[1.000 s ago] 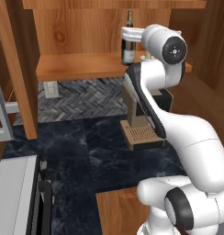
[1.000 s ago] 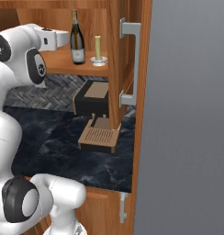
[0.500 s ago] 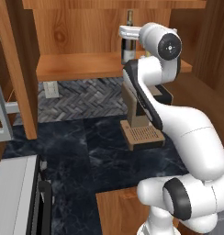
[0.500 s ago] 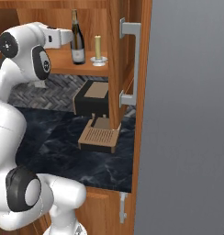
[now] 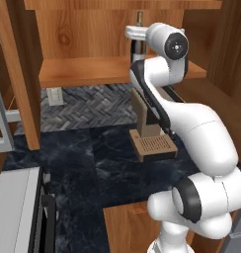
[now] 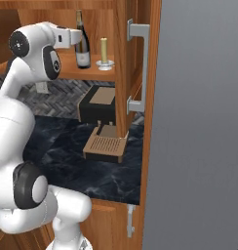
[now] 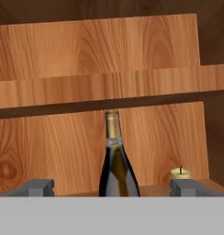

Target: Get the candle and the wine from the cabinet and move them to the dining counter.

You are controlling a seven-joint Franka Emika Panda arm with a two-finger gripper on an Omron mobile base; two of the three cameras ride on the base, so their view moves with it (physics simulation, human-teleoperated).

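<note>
Gripper [image 7: 112,188] spread wide before the wine [image 7: 115,160], candle [image 7: 180,173] just beside

text: none legible | wine [image 6: 82,41] label: pale, blank at this res | no signs/nos.

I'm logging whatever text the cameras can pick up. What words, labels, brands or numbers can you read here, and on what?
None can be read.
The wine has a pale label on its lower body: too small and blurred to read.
Its neck band in the hand view: no letters can be made out.
The candle, the cabinet and the coffee machine bear no visible text.
</note>
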